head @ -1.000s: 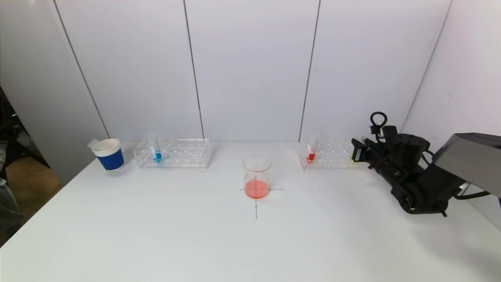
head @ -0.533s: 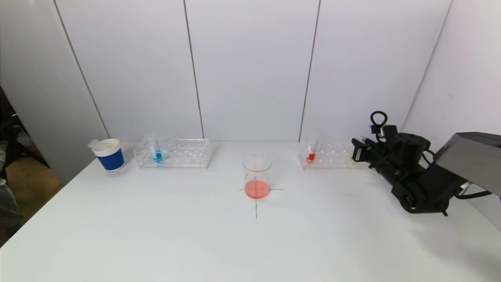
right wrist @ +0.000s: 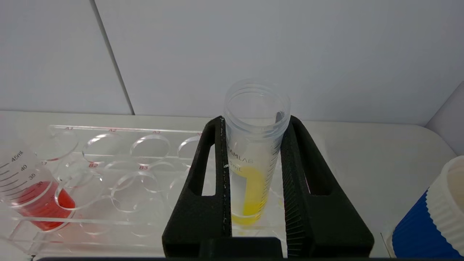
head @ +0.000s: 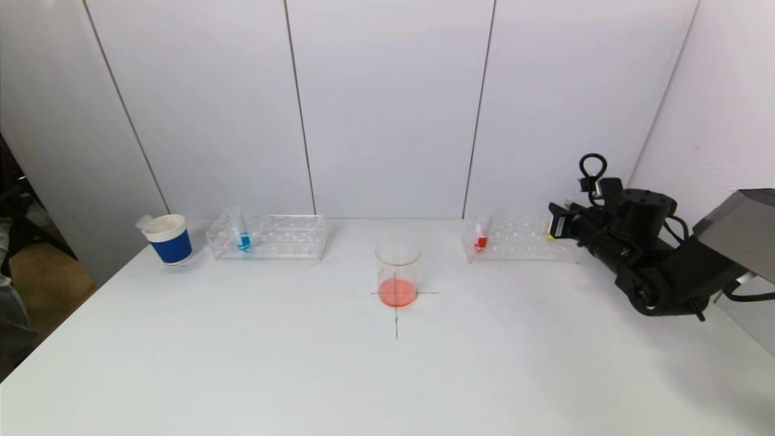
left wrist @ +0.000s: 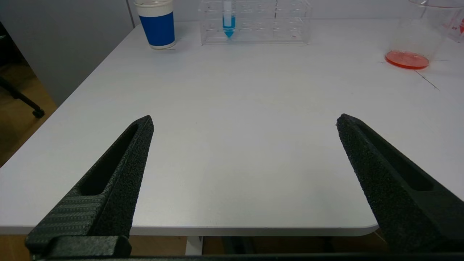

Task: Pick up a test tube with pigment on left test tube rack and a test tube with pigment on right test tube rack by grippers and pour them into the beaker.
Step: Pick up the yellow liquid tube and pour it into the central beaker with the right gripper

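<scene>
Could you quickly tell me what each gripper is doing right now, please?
Left gripper: open, holding nothing, above the table's near edge.
Right gripper: closed on the yellow test tube at the right rack.

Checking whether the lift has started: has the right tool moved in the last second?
Yes. In the head view the right tool has risen against the fixed right rack, still shut on the yellow tube.

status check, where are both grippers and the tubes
Right gripper shut on yellow tube at right rack. Left gripper open, idle over table edge. Blue tube in left rack. Path to beaker clear.
</scene>
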`<state>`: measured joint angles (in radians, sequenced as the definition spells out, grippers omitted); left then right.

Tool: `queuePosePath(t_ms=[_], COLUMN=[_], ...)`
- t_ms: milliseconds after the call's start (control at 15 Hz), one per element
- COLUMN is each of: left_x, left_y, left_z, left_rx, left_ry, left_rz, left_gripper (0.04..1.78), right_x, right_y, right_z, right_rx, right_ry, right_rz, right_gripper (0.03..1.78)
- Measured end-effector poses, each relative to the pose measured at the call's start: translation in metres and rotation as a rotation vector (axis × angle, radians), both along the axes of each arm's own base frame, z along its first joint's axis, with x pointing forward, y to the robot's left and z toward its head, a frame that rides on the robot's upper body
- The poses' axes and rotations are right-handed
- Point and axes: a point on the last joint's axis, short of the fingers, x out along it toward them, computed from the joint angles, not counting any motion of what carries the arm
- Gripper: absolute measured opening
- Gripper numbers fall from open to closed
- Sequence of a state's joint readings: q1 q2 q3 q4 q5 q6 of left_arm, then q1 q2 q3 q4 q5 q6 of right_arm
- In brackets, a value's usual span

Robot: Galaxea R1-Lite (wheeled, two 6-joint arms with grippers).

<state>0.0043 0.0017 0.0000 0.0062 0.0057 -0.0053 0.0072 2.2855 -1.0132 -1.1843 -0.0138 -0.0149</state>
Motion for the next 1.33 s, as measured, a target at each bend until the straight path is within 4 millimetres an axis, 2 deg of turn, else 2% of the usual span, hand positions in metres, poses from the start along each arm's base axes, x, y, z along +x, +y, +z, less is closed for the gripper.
queuePosePath(t_ms=[667, 933, 1333], left_x=[0.000, 0.000, 0.000], left_y=[0.000, 0.000, 0.000], left_z=[0.000, 0.000, 0.000], left_rx=[0.000, 0.000, 0.000], left_ry=[0.000, 0.000, 0.000], left_rz=[-0.003, -0.003, -0.003], left_gripper=[1.76, 1.76, 1.76], right_x=[-0.008, -0.014, -0.017], right_y=[-0.002, -0.001, 0.006], right_z=[0.062, 0.101, 0.170], right_rx=[-0.026, -0.024, -0.019], right_ry=[-0.024, -0.010, 0.004], right_rz=[-0.001, 0.014, 0.036], right_gripper=[0.47, 0.47, 0.47])
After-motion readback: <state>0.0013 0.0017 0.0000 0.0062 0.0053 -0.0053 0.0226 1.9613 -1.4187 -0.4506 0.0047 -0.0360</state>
